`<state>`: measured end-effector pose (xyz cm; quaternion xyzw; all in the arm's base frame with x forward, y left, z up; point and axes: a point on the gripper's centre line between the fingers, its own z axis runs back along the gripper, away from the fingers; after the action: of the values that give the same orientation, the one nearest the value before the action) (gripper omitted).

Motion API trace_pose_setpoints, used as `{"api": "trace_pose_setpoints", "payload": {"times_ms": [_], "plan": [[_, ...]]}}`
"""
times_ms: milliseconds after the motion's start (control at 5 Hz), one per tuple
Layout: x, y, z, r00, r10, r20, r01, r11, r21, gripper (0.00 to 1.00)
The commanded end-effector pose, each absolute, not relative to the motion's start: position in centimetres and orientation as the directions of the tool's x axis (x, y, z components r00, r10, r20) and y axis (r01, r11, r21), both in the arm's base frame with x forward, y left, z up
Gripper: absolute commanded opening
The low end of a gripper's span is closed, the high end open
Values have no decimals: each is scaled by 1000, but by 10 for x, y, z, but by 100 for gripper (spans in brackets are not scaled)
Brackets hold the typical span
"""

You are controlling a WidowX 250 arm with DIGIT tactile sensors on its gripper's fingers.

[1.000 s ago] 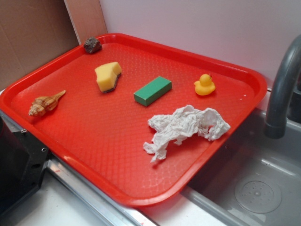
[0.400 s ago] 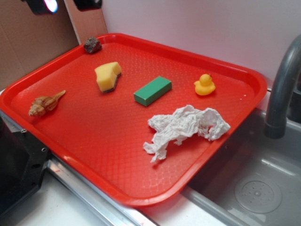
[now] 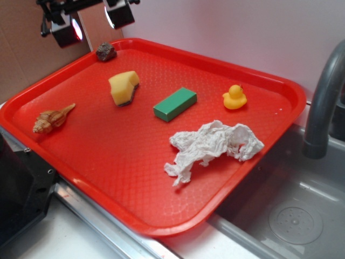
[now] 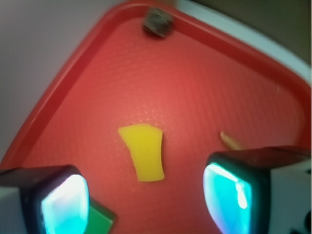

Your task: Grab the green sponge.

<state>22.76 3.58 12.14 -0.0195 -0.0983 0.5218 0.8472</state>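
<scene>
Green sponge (image 4: 142, 152) lies on the tray (image 4: 73, 83), apart below the spread hand (image 4: 146, 200).

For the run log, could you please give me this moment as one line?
phase: approach | gripper: open, empty, above tray's far-left corner | target: green sponge, untouched on tray | nearby: green block, rock

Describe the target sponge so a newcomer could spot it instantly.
Start at the red tray. In its far-left part, between the dark rock in the corner and the flat green block, sits the green sponge. Despite the name it is a chunky yellow foam piece with cut corners and a dark underside.
</scene>
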Motion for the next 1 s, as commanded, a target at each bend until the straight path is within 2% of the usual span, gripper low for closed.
{"api": "trace_pose_setpoints", "payload": {"times_ms": [0, 200, 400, 600, 800], "plan": [[245, 52, 69, 577, 813, 77, -811, 582, -65, 100], [251, 50, 39, 619, 781, 83, -783, 622, -14, 100], [228, 50, 17, 639, 766, 73, -768, 641, 0, 100], [221, 50, 26, 654, 753, 74, -753, 657, -22, 0], [233, 49, 69, 747, 661, 71, -656, 750, -84, 0]]}}
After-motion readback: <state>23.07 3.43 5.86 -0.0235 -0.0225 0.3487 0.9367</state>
